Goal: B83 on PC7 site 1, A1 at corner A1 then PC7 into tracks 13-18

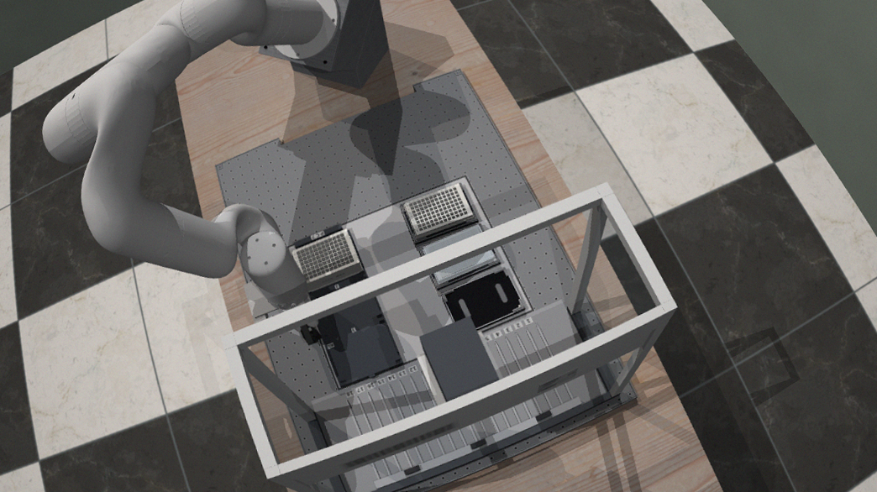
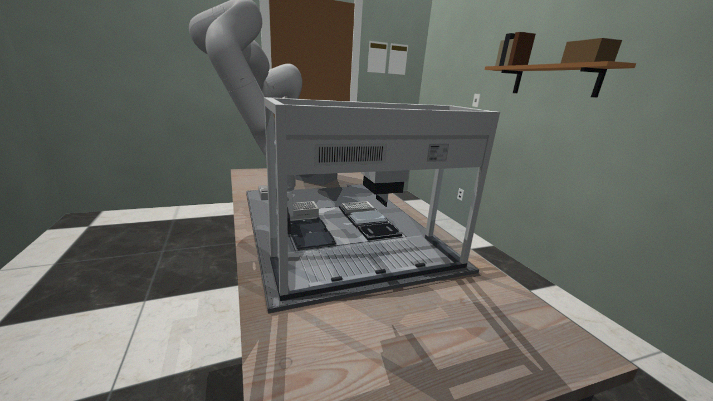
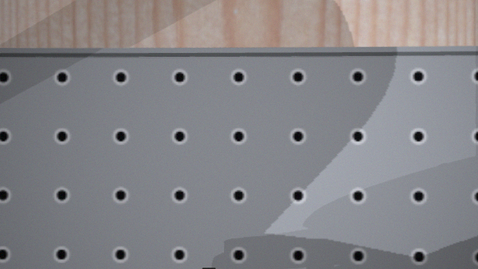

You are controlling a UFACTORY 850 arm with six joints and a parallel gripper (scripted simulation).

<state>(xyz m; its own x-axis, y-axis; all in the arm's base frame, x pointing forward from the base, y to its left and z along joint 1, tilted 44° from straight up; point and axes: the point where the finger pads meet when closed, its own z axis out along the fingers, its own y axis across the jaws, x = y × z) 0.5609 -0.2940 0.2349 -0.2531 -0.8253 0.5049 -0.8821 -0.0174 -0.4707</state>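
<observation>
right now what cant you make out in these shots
- End effector: hidden in all three views; the arm's last link covers it from the top, the instrument frame blocks it in the exterior view, and the wrist view shows only the perforated base plate and a strip of the wooden table.
- Track numbers on the apron: too small to read.
- A1 corner of the deep-well block: too small to tell.
- Lamps behind the rails: not discernible.
</observation>
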